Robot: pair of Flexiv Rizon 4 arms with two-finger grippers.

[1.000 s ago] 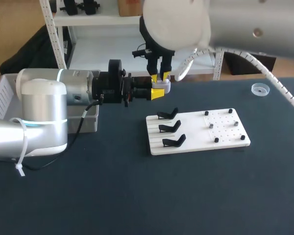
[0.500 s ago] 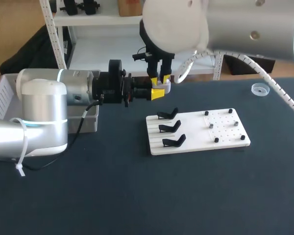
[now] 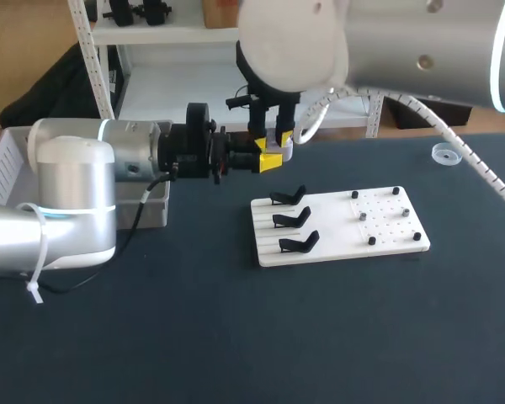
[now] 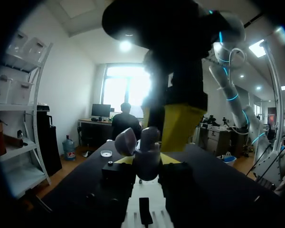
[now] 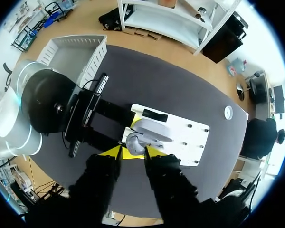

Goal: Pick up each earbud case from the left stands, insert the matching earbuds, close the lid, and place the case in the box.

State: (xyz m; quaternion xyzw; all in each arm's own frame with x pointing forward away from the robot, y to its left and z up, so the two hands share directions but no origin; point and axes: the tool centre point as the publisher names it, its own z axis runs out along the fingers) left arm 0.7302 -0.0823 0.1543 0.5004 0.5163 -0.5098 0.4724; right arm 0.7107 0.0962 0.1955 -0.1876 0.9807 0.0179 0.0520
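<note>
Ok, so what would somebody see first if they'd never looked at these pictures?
Probably the two big silver robot arms close together over the far middle of the dark table. The left arm's yellow-tipped jaws hold a small white earbud case with its lid open, and the right arm hangs right over it. Just nearer lies a white board with three empty black stands.

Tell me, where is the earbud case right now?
In the head view, the earbud case is off the table, in the left gripper, just below the right gripper, behind the white stand board.
</note>
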